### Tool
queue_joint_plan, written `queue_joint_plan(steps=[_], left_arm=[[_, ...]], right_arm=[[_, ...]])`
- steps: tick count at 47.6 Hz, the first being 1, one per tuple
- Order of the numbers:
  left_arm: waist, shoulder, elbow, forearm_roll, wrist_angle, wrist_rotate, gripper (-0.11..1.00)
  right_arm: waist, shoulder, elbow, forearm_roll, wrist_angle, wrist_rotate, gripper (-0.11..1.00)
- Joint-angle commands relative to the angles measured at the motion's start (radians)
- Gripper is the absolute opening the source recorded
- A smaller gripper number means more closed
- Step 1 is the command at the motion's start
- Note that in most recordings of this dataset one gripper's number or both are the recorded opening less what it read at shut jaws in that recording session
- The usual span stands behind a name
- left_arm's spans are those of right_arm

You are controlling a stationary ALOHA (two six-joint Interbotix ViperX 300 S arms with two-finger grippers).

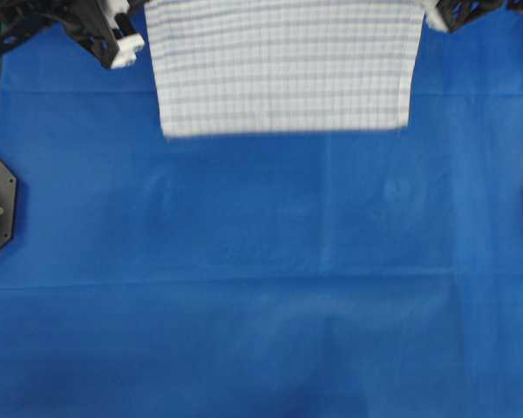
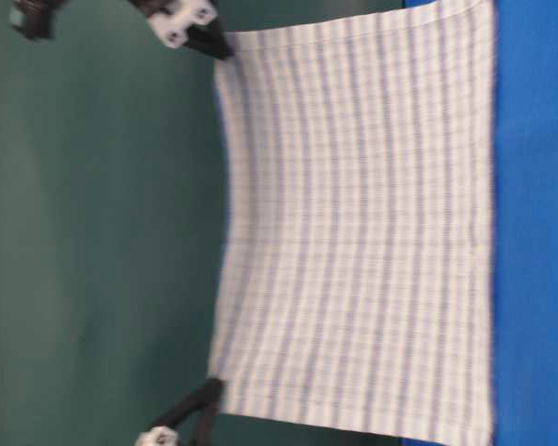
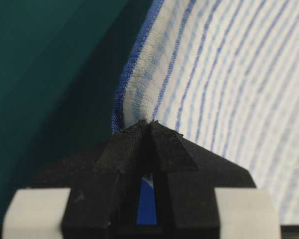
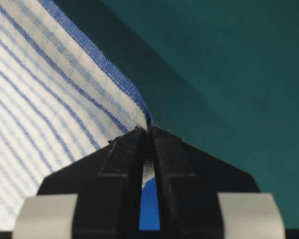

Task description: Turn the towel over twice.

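- Broadly, a plain blue cloth (image 1: 261, 287) covers the bench, spread flat with faint creases, and nothing else lies on its open middle.
- Next in size, the towel (image 2: 353, 232), white with dark and light blue stripes and a faint check weave, hangs as a sheet in the air. In the table-level view its lower edge reaches down to the blue cloth, though whether it touches is hard to tell. In the overhead view it sits at the far edge of the bench, between the two arms.
- Its top edge runs side to side from one arm to the other and sags a little in the middle. That edge is the axis the coming flip turns on; the sheet hangs below both jaws, so each arm is equally near its own corner.
- On the left, the left gripper (image 3: 148, 123) has its jaws pinched tight on the towel's upper corner, the dark-blue hem bunched at the tips.
- On the right, the right gripper (image 4: 148, 129) likewise has its jaws closed narrow on the opposite upper corner, cloth caught between the tips.
- As a judgement, the towel is mid-flip, lifted and ready to be laid over.
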Motion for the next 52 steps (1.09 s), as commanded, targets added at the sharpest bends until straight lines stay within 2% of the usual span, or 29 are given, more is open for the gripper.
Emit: queue_joint_plan(steps=[1, 11, 19, 26, 29, 37, 45, 52], left_arm=[[0.005, -0.046, -0.032, 0.0, -0.005, 0.0, 0.02], [-0.034, -0.121, -0.002, 0.0, -0.021, -0.002, 0.02], [-0.12, -0.155, 0.071, 0.0, -0.054, -0.002, 0.02], [-0.206, -0.169, 0.181, 0.0, -0.13, -0.003, 0.02], [-0.247, -0.169, 0.236, 0.0, -0.169, -0.005, 0.02], [-0.354, -0.161, 0.316, 0.0, -0.189, -0.049, 0.02], [-0.492, -0.127, 0.348, 0.0, -0.164, -0.074, 0.02], [-0.614, -0.071, 0.359, -0.002, -0.155, -0.103, 0.02]], right_arm=[[0.023, -0.057, -0.025, -0.011, 0.006, 0.0, 0.08], [0.141, -0.144, -0.017, -0.015, 0.084, 0.002, 0.08], [0.342, -0.161, -0.005, -0.011, 0.229, 0.017, 0.08], [0.572, -0.124, 0.0, 0.005, 0.394, 0.055, 0.08], [0.657, -0.101, 0.008, 0.011, 0.448, 0.109, 0.08], [0.808, -0.035, 0.034, 0.015, 0.502, 0.278, 0.08], [0.914, 0.031, 0.061, 0.017, 0.5, 0.434, 0.08], [0.985, 0.103, 0.086, 0.04, 0.457, 0.577, 0.08]])
